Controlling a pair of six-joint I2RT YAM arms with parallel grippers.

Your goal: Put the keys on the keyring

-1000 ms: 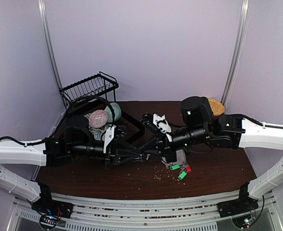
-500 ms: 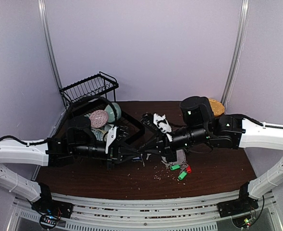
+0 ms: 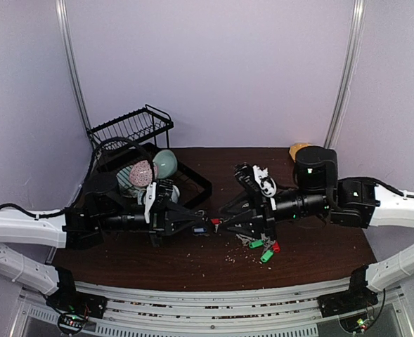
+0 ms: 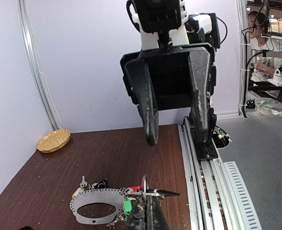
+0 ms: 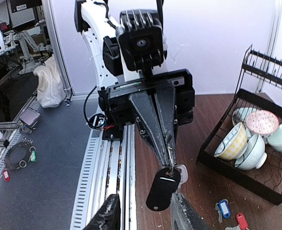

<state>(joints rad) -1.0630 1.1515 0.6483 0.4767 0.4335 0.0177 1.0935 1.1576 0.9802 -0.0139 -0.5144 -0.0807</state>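
Above mid-table, the left end effector (image 5: 168, 160) is clenched on a black-tagged key (image 5: 161, 189); the right end effector (image 4: 176, 136) is spread, empty. The keyring (image 4: 97, 194) lies flat at 4 o'clock from the left tip, nearer the right arm.

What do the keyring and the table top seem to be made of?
The keyring looks like flat metal: silver-grey, faint sheen, bumpy rim. The table top looks like dark brown wood or veneer, matte, with streaky grain; laminate is possible.
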